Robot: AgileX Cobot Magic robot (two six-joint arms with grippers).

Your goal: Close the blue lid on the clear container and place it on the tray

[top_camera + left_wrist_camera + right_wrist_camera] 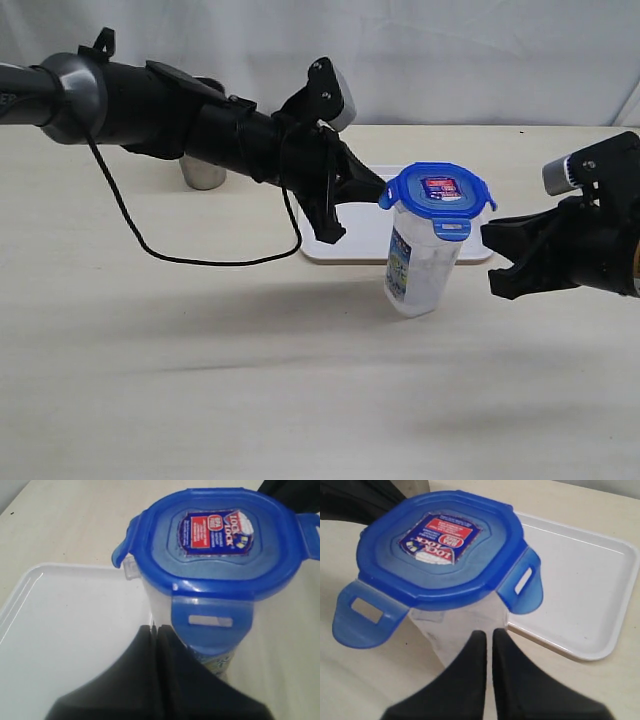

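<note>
- Exterior view, nearest ground first: open table [300,400] up front; the action sits further back
- Next in, the clear container [418,272], leaning, just in front of the tray and not on it; whether its base rests on the table I cannot tell
- On top, the blue lid [438,190] sits over the mouth, sticker up; so the lid is on, but the locking looks unfinished; in the right wrist view one flap [362,617] and a second [522,582] stick out unlatched; the left wrist view shows another flap [210,617] hanging down the wall, perhaps snapped, not certain
- Flanking it, the left gripper [374,186] has its jaws pressed together on nothing, tip at the lid's edge; the right gripper [488,238] is likewise closed and empty-handed, tip just beside the container's wall; touching or barely apart, I cannot say
- Behind, the tray [345,250], white, with nothing on the part that shows
- Farthest back, a steel tumbler [203,172]; no part in this job
- My read: lid placed, flaps to press home, then the carry onto the tray; roughly mid-task; a pincer would need to open before it could grasp the container for that lift
</note>
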